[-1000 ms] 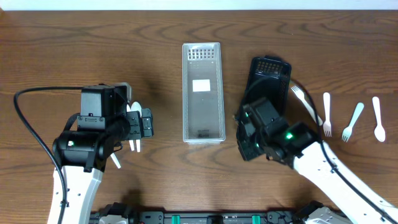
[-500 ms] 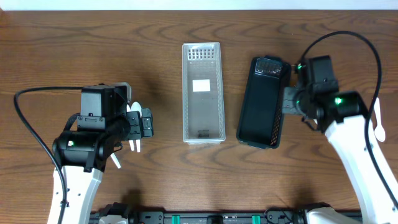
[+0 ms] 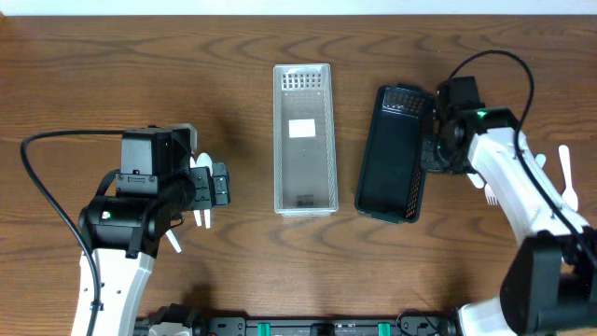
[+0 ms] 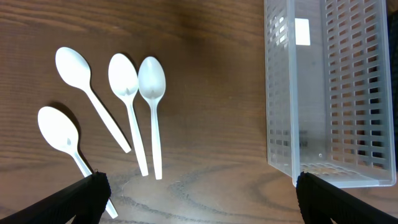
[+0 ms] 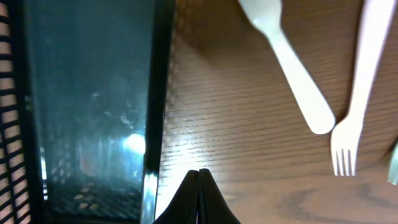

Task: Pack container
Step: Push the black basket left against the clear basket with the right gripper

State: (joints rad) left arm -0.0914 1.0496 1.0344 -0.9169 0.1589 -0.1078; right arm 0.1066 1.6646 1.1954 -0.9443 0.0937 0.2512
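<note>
A clear white slotted container [image 3: 303, 140] stands empty at the table's middle; it also shows in the left wrist view [image 4: 329, 93]. A black slotted container [image 3: 392, 154] lies to its right, slightly tilted, and shows in the right wrist view [image 5: 87, 99]. Several white spoons [image 4: 152, 112] lie left of the clear container. My left gripper [image 3: 216, 187] is open and empty above them [image 4: 199, 199]. My right gripper [image 3: 434, 154] is shut and empty [image 5: 199, 186], just beside the black container's right wall. White forks [image 3: 491, 173] lie to its right.
More white cutlery lies at the far right: a fork [image 3: 529, 182] and a spoon-like piece [image 3: 567, 177]. In the right wrist view a fork [image 5: 351, 118] and a white handle [image 5: 292, 74] lie on the wood close to my fingers.
My right arm swung from the front of the black container to its right side, then settled close to the right wall. The left arm has not moved.
</note>
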